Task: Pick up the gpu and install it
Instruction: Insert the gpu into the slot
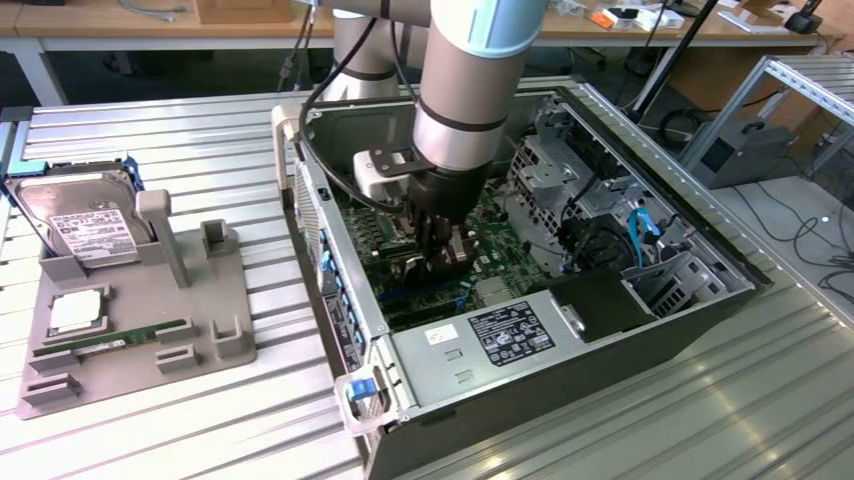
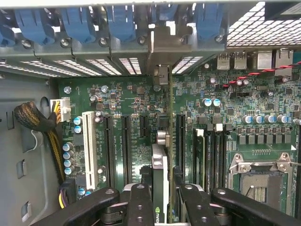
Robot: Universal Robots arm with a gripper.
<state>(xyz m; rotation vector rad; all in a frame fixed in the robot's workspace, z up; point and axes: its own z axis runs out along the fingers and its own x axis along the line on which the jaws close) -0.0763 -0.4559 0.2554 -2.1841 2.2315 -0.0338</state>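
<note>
Two black linkage fingers [image 2: 141,202] of the arm's gripper [image 2: 160,207] stood partly closed on the thin green circuit card of the gpu [image 2: 160,179], which was held edge-on between them, its silver end bracket [image 2: 161,52] reaching toward the case's rear slot openings. The card stood upright over the green motherboard [image 2: 136,108], in line with the row of long black expansion slots [image 2: 126,141]; whether its edge had entered a slot could not be told. A white expansion slot [image 2: 87,143] lay beside the black ones, and blue slot clips [image 2: 77,23] ran along the rear wall.

In the exterior view, the grey robot arm [image 1: 467,90] reached down into the open black computer case [image 1: 534,330], with the gripper [image 1: 441,255] low over the board.

The case lay on its side on a ribbed silver metal table [image 1: 174,440]. On the exterior view's left, well apart from the case, a grey moulded parts tray [image 1: 200,340] rested on the table, carrying a silver boxy hard drive with a white label [image 1: 91,232] and a narrow green memory stick [image 1: 107,342]. Wooden benches [image 1: 80,40] stood behind the table.
</note>
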